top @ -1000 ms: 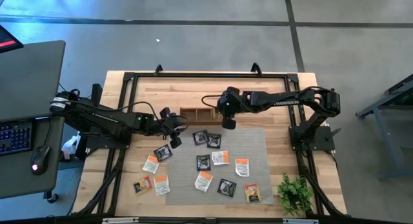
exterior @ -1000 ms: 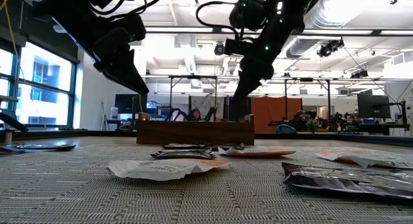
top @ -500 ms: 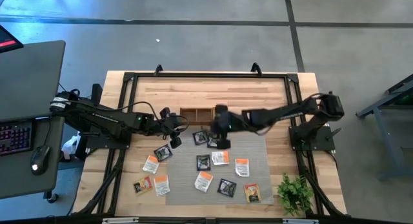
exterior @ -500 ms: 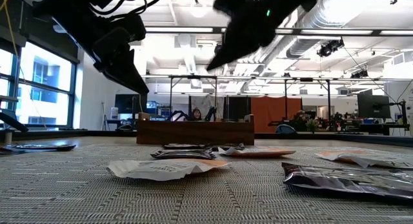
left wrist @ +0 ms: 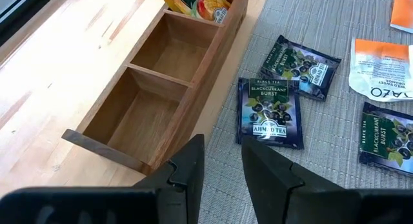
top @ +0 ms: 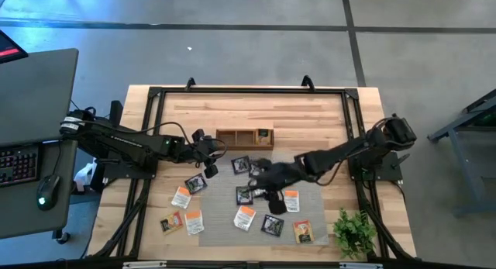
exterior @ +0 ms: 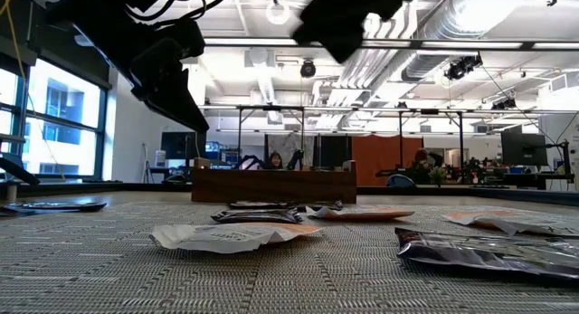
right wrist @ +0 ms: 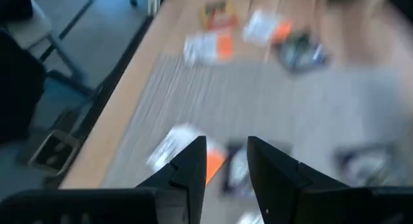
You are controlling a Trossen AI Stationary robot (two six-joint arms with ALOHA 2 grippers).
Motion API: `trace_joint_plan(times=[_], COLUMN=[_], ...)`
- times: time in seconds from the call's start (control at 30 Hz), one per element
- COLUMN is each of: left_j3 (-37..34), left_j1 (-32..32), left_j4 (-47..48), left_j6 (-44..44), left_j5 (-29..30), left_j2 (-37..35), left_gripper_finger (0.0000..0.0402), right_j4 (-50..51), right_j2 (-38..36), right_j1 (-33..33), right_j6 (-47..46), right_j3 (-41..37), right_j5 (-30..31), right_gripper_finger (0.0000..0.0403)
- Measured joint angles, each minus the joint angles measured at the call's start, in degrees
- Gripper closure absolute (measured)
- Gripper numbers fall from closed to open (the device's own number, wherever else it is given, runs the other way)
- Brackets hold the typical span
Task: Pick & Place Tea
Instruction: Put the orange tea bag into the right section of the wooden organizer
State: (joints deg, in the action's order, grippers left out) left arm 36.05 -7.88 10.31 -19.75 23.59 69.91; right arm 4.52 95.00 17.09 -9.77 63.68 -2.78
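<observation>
Flat square tea sachets point(top: 245, 216) lie scattered on the grey mat point(top: 310, 176) and bare table point(top: 256, 112): black, white with orange, yellow-brown. One yellow-brown sachet point(left wrist: 197, 2) sits in an end compartment of the box point(top: 244, 137). The right gripper point(top: 267, 187) hangs over the mat's middle, fingers a little apart, holding nothing. The left gripper point(top: 209, 167) hovers just beside the box, fingers slightly apart, empty.

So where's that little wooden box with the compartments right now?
In the high view the wooden box sits toward the table's far side, just beyond the grey mat, to the right of the left gripper and beyond two black sachets.
</observation>
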Motion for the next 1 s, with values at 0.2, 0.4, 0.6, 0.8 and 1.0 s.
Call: trace_joint_plan(times=[0.2, 0.4, 0.6, 0.8, 1.0], left_j3=[0.0, 0.0, 0.0, 0.0, 0.0], left_j1=[0.0, 0.0, 0.0, 0.0, 0.0], left_j4=[-0.1, 0.0, 0.0, -0.1, -0.2], left_j6=[0.0, 0.0, 0.0, 0.0, -0.2], left_j5=[0.0, 0.0, 0.1, 0.2, 0.2], left_j2=[0.0, 0.0, 0.0, 0.0, 0.0], left_gripper_finger=[0.0298, 0.0298, 0.0298, 0.0298, 0.0298], right_j4=[12.4, 24.2, 24.2, 27.3, 31.4], right_j2=[0.0, 0.6, 4.1, 8.9, 9.7], right_j1=[5.8, 13.3, 19.9, 23.4, 23.6], right_j6=[-20.4, -36.3, -38.5, -37.9, -37.1], right_j3=[0.0, 0.0, 0.0, 0.0, 0.0], right_j5=[-0.9, -0.8, 3.5, 1.7, 3.7], right_gripper_finger=[0.0295, 0.0295, 0.0295, 0.0295, 0.0295])
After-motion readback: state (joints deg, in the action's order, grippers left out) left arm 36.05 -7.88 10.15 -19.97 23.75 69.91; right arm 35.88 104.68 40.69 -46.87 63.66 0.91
